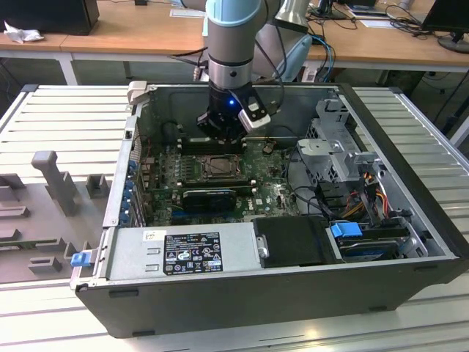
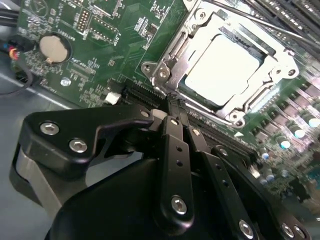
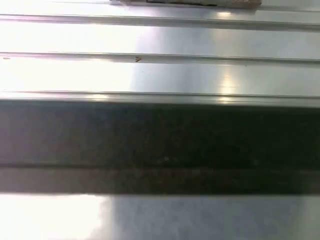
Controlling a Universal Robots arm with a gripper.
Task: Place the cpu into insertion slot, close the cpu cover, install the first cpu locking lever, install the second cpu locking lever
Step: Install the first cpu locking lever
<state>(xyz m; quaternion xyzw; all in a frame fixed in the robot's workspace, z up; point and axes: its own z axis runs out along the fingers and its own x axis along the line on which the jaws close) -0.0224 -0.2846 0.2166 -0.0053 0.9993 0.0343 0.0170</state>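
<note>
In the exterior view the arm's body hides the gripper [image 1: 223,130] tips above the insertion slot [image 1: 218,167], but the second wrist view shows its black fingers [image 2: 176,131] pressed together on nothing, just beside the socket where the pale, flat square cpu [image 2: 225,67] lies under the shiny silver cpu cover [image 2: 172,50]

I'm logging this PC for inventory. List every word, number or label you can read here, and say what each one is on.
Black label on the power supply: print too small to read.
Small white sticker beside it: too small to read.
White lettering on the green circuit board: blurred, unreadable.
cpu: washed out by glare, no marking shows.
Nothing can be quoted.
</note>
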